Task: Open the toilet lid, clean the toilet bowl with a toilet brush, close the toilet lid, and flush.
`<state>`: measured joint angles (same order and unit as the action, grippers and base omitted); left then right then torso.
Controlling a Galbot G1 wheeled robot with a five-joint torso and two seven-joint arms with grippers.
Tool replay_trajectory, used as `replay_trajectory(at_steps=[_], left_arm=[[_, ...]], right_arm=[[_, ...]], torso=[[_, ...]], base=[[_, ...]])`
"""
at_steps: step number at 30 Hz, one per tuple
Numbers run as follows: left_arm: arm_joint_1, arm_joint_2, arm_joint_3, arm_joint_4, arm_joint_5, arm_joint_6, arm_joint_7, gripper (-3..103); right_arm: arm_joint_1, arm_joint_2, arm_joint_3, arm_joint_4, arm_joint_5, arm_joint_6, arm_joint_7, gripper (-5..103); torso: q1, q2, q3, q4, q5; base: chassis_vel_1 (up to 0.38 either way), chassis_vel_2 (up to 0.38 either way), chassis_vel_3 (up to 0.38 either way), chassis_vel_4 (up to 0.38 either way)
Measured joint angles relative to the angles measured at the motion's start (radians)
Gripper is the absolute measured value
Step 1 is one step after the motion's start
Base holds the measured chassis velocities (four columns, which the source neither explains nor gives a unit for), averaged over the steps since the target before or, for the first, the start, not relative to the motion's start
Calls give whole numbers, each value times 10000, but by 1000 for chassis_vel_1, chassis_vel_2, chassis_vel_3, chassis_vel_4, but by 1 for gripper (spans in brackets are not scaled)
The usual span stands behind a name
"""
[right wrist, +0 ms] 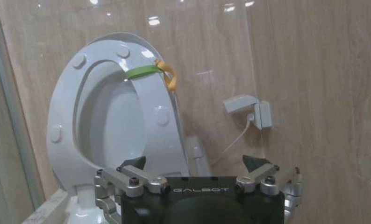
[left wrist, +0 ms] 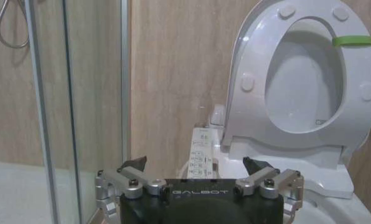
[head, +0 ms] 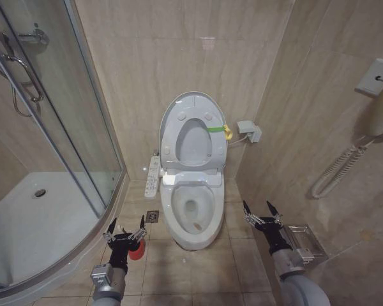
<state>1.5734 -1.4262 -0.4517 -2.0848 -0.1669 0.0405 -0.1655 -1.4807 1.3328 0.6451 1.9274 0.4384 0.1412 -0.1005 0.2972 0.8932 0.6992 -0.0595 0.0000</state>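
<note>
Lid-opening done, toilet lid [head: 193,105] upright against wall above exposed toilet bowl [head: 191,213]; brushing next, needing left gripper [head: 126,228], jaws released, lowered onto red holder [head: 136,252]; right gripper [head: 262,211] likewise released.

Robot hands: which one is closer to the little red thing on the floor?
The left hand. It hangs right above the red holder beside the toilet bowl. The right hand is across the bowl, by the wall.
</note>
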Motion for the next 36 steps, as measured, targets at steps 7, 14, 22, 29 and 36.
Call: replay_trajectory(at_steps=[7, 14, 22, 29, 36], left_arm=[[0, 0, 0, 0, 0, 0, 0, 100], [0, 0, 0, 0, 0, 0, 0, 100], [0, 0, 0, 0, 0, 0, 0, 100], [0, 0, 0, 0, 0, 0, 0, 100], [0, 0, 0, 0, 0, 0, 0, 100]], right_arm=[[80, -2, 22, -73, 107, 9, -131, 100], [76, -9, 71, -105, 218, 17, -279, 100], [74, -12, 76, -104, 215, -7, -275, 100], [74, -15, 80, -105, 211, -12, -271, 100], [74, -15, 80, -105, 209, -17, -267, 100]], torso=[[0, 0, 0, 0, 0], [0, 0, 0, 0, 0], [0, 0, 0, 0, 0], [0, 0, 0, 0, 0], [1, 0, 0, 0, 0]], base=[[0, 0, 0, 0], [0, 0, 0, 0], [0, 0, 0, 0], [0, 0, 0, 0], [0, 0, 0, 0]])
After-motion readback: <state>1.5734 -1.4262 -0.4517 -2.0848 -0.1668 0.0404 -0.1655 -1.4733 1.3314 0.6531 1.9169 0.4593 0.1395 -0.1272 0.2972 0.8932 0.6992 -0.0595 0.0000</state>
